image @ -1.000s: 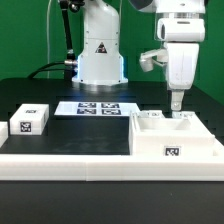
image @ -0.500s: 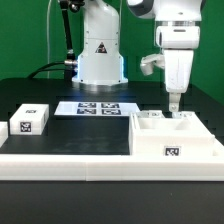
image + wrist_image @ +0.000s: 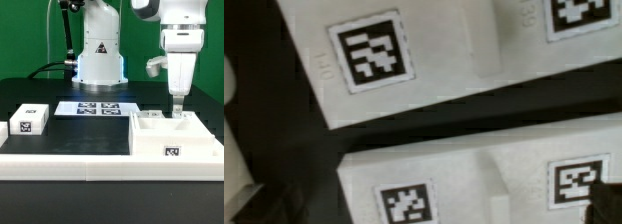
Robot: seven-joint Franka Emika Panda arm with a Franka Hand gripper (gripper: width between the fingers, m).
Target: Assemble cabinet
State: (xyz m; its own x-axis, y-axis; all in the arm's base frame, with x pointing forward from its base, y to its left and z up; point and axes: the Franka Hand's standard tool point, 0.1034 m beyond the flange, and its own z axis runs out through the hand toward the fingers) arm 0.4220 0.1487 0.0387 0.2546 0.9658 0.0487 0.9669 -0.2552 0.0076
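Note:
The cabinet part in view is a white open box [image 3: 176, 138] with a tag on its front, standing at the exterior view's right. My gripper [image 3: 177, 103] hangs straight down behind the box, fingertips just above a white tagged part there. The fingers line up one behind the other, so the gap between them does not show. The wrist view shows white tagged surfaces close up: one panel [image 3: 402, 75] and a second white face [image 3: 491, 175], with a dark gap between them. The dark fingertips show at the bottom corners there. Nothing is seen in the gripper.
A small white tagged cube [image 3: 30, 120] sits at the exterior view's left. The marker board [image 3: 97, 108] lies in front of the arm's base [image 3: 100, 60]. The long white border rail [image 3: 70, 160] runs along the front.
The gripper has shifted slightly toward the exterior view's right behind the box and stayed at about the same height. Nothing else has moved.

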